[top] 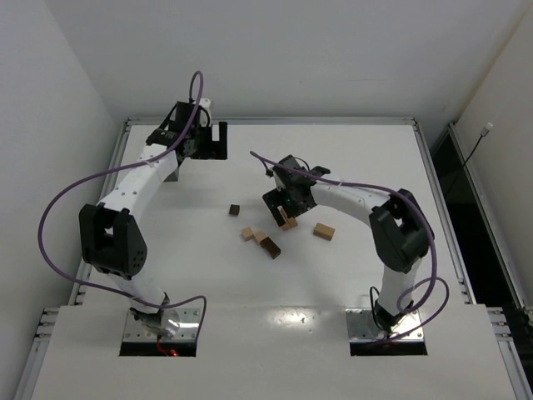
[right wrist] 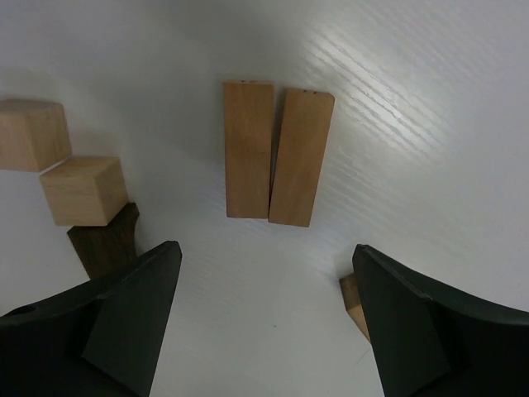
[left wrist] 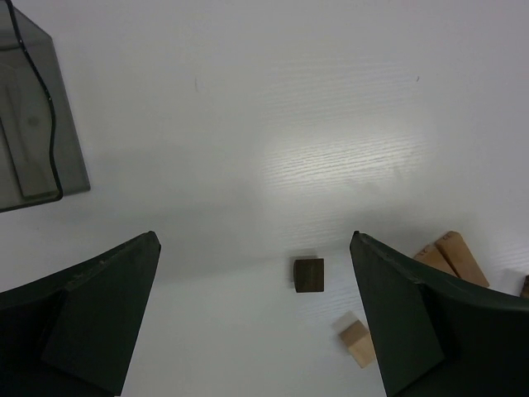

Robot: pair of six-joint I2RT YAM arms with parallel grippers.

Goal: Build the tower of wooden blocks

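I see no tower begun: wood blocks (top: 324, 231) lie scattered, left gripper (left wrist: 254, 248) and right gripper (right wrist: 263, 273) both spread empty, the right over 2 tan planks (right wrist: 248, 149).

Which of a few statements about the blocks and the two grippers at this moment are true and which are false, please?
1. The right gripper is open and holds nothing. True.
2. A tower of several blocks already stands on the table. False: no upright stack shows. The wood blocks lie scattered low on the table.
3. Two long tan blocks lie flat side by side in the right wrist view. True.
4. The left gripper is shut on a dark brown block. False: it is open, and the dark brown block lies on the table, clear of both fingers.
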